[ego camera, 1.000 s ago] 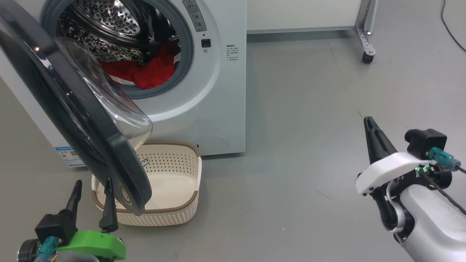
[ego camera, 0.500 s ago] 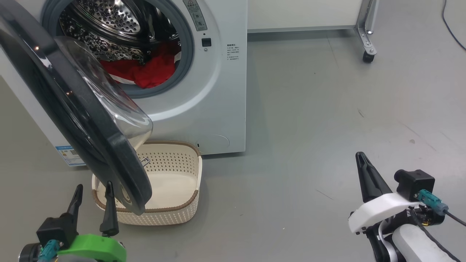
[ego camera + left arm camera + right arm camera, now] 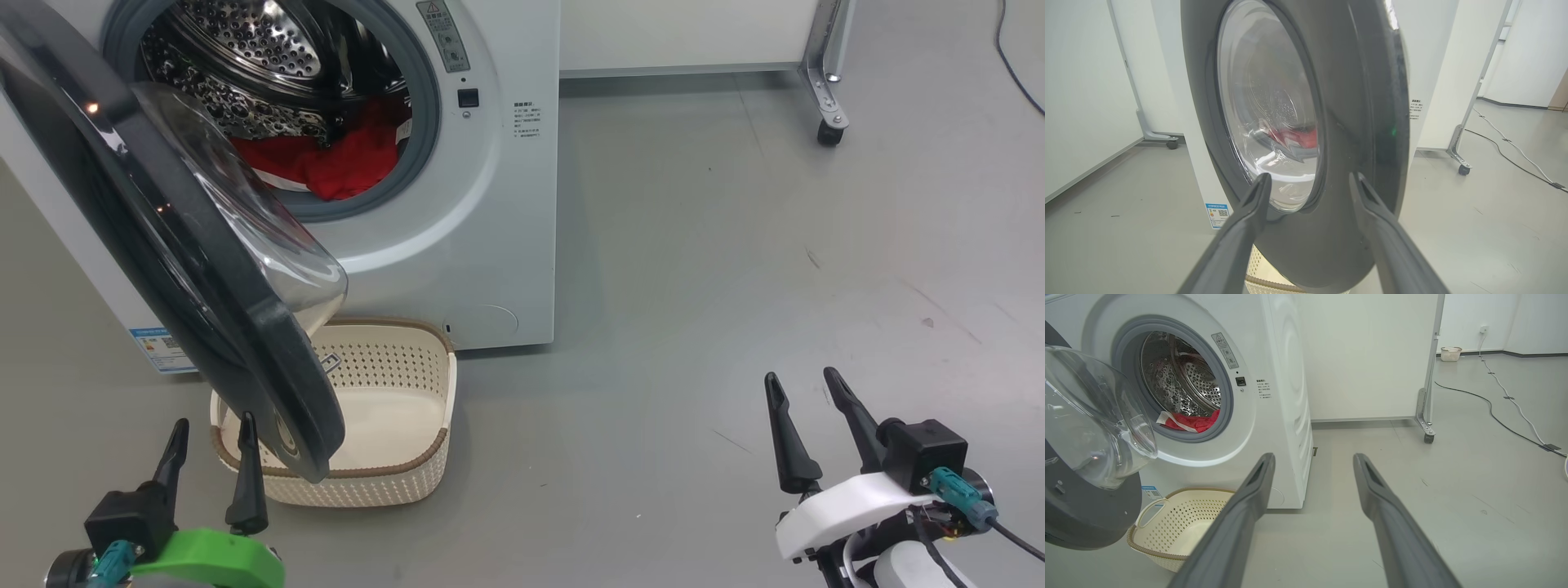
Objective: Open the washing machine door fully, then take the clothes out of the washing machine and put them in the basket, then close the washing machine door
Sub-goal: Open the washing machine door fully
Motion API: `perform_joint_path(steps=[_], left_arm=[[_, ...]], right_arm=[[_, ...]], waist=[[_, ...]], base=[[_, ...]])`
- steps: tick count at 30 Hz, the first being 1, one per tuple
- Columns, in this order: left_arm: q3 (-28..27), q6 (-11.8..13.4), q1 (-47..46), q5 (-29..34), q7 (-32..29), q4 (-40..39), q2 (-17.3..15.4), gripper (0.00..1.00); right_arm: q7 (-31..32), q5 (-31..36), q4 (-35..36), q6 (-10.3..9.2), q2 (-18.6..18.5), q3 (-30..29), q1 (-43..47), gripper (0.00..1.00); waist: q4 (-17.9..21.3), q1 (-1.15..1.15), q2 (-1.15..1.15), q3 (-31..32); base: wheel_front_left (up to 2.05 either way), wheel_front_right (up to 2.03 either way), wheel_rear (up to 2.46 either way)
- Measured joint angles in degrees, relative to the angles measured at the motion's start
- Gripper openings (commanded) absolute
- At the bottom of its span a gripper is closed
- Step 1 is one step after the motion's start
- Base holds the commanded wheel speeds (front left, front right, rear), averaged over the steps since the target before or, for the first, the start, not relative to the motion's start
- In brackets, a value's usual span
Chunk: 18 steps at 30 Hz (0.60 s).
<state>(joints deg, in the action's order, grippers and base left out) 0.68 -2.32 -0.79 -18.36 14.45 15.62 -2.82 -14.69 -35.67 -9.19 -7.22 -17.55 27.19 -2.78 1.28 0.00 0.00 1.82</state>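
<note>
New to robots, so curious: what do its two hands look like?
Both have two long, tapering dark fingers. The left gripper has a bright green mount, the right gripper a white one; each carries a black block with a teal plug.

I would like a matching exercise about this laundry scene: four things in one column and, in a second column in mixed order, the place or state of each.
Things
1. the clothes
2. the basket
3. the washing machine door
4. the right tool

Places or states
A. open, holding nothing, above the floor
B. swung out, hiding part of the basket in the head view
C. lying inside the drum
D. standing on the floor in front of the washing machine

Pairs: 1-C, 2-D, 3-B, 4-A
</note>
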Motion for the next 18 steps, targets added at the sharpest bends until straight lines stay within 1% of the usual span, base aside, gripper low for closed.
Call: perform_joint_path(steps=[18], left_arm=[[0.11,-0.24,0.12,0.30,0.00,0.29,0.08,1.00]], right_arm=[[0.00,4.10,3.04,0.00,2.78,-2.09,3.61,1.00]], waist=[[-0.50,0.00,0.00,0.00]], base=[[0.00,0.00,0.00]])
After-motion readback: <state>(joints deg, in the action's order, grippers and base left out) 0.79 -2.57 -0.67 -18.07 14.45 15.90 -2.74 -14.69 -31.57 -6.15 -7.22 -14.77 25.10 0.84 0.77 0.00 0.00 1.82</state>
